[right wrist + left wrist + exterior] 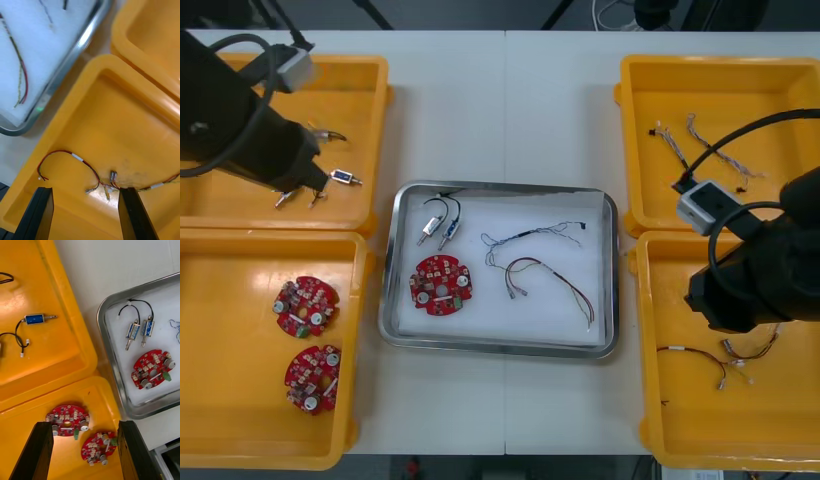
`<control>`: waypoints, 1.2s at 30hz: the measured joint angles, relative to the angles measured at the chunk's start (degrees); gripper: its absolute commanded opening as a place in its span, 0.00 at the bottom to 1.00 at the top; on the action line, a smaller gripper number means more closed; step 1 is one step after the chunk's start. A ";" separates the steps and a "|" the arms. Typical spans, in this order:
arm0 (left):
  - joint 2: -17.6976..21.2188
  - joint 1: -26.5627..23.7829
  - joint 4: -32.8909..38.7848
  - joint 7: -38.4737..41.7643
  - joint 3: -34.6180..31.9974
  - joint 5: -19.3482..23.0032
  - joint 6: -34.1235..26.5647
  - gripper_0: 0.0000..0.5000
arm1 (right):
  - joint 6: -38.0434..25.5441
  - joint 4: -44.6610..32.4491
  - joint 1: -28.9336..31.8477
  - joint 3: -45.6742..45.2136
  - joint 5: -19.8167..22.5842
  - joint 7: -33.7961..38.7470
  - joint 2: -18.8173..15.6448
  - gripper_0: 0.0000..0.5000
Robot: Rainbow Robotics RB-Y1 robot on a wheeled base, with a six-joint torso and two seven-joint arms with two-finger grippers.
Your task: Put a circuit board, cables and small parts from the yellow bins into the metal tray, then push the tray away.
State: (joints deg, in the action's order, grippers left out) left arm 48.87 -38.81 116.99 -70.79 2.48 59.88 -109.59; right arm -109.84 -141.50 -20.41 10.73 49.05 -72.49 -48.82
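1. Light table (pixel 505 110) holds the metal tray (pixel 498 346) at its middle, white inside, between yellow bins (pixel 370 100).
2. Inside the tray lie a red circuit board (pixel 441 284), two small metal parts (pixel 438 233) side by side, a blue and white cable (pixel 530 234) and a red and yellow cable (pixel 545 280).
3. Left gripper (pixel 84 423) hangs over the left bins, fingers spread and empty. From above, its arm hides them and much of the far bin.
4. Right gripper (pixel 85 189) hovers over the near right bin (pixel 660 420), fingers apart, holding nothing. The loose red cable (pixel 60 151) below is cut off at the edge.
5. Both wrist views crop the tray.
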 measured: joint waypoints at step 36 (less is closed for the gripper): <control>1.83 32.90 7.35 -5.58 -21.21 -3.30 -0.05 1.00 | 7.63 17.30 -27.99 45.86 -13.84 -19.34 17.71 1.00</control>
State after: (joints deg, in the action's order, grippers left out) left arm 50.70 -5.91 124.34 -76.37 -18.72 56.59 -109.64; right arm -102.20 -124.20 -48.40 56.59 35.21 -91.84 -31.11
